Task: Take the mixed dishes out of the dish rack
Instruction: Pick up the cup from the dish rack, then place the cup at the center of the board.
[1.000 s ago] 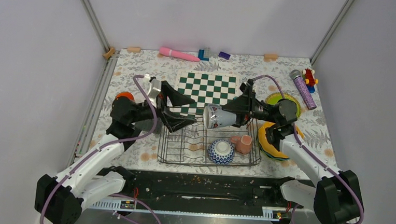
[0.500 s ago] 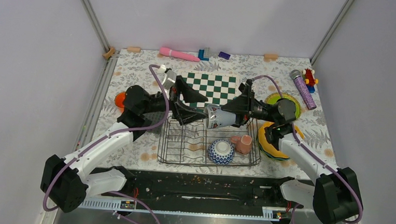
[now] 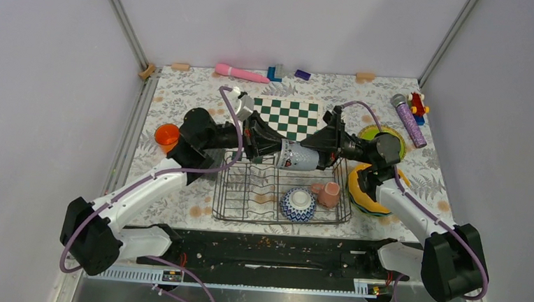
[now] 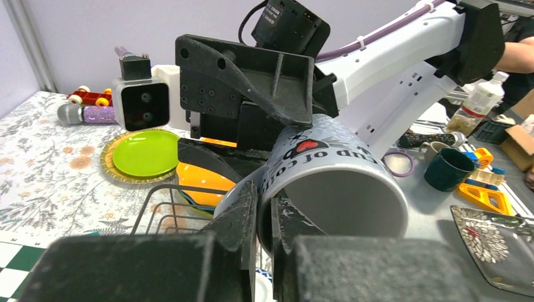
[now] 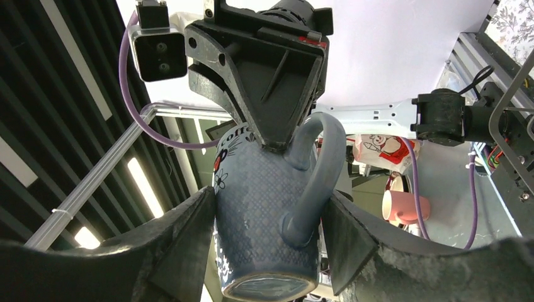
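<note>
Two tools are being committed to one grey cup (image 3: 297,157), which is being held on its side in the air over the far edge of the dish rack (image 3: 244,191). Its body is being clamped between the fingers of the right tool (image 3: 318,157). Its rim is being pinched by the left tool (image 3: 276,152), pressed together with one finger inside the mouth and one outside.

A handover is judged to be under way. A rim pinch is thin, so the right tool is best being opened only once that pinch is sure. It is then best being drawn straight back along the cup's axis, so that the handle is not being snagged. Some swing of the cup is to be expected.

Below, upright tines are being cleared by a wide margin. The patterned bowl (image 3: 297,203) and the pink mug (image 3: 329,194) are being left in the rack's near right part. Open desk is being offered on the left around the orange cup (image 3: 166,137), while the right side is being crowded by stacked plates (image 3: 360,192).
</note>
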